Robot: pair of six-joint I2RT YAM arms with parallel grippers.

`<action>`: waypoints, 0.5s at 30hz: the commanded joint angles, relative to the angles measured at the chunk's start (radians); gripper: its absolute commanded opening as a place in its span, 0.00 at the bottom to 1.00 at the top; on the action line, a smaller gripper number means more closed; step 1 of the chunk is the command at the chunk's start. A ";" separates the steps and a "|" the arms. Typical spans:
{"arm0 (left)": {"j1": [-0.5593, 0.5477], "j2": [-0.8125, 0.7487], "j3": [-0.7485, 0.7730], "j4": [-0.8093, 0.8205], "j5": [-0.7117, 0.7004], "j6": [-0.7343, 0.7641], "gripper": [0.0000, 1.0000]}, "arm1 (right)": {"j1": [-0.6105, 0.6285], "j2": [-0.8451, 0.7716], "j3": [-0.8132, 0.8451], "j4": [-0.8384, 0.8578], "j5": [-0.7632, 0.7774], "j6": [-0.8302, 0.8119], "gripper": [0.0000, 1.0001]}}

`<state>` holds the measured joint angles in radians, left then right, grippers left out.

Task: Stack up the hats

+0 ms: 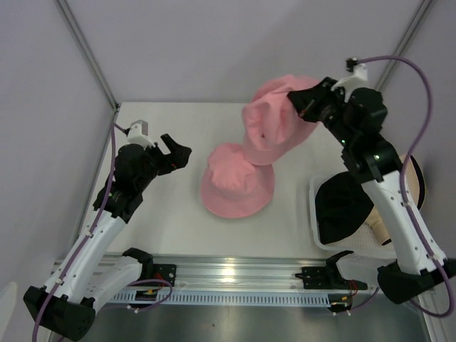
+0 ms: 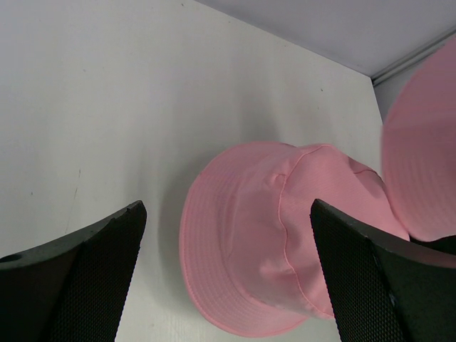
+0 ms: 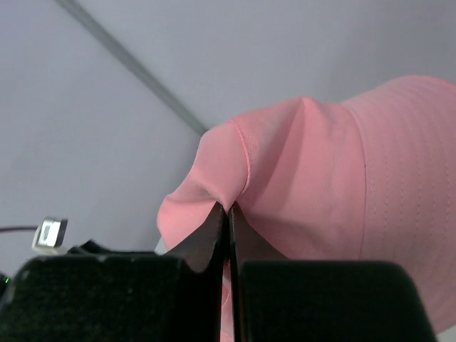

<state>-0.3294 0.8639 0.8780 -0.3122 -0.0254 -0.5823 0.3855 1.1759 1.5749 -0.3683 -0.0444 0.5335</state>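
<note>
Pinches lifted pink hat (image 1: 274,128), upper right, in right gripper (image 1: 303,101); holds left gripper (image 1: 178,152) gaping, centre left.

no readable text, labels, brands or numbers visible

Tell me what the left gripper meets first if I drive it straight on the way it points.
Probably the table or wall beyond the pink hat lying flat: the left gripper points too level and would pass above that hat. The lifted pink hat hangs right of that line. Depth is unclear.
</note>
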 commanded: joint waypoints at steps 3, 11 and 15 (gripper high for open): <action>0.012 -0.008 0.036 -0.004 -0.092 0.015 1.00 | 0.105 0.077 0.066 0.210 -0.176 0.083 0.00; 0.056 -0.065 0.012 -0.015 -0.117 -0.017 0.99 | 0.142 0.145 0.045 0.272 -0.371 0.198 0.00; 0.062 -0.078 0.006 -0.018 -0.136 -0.017 0.99 | 0.144 0.136 0.082 0.261 -0.390 0.235 0.00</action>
<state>-0.2802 0.8078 0.8780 -0.3462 -0.1303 -0.5873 0.5224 1.3178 1.5871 -0.1864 -0.3710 0.7124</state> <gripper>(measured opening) 0.994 0.010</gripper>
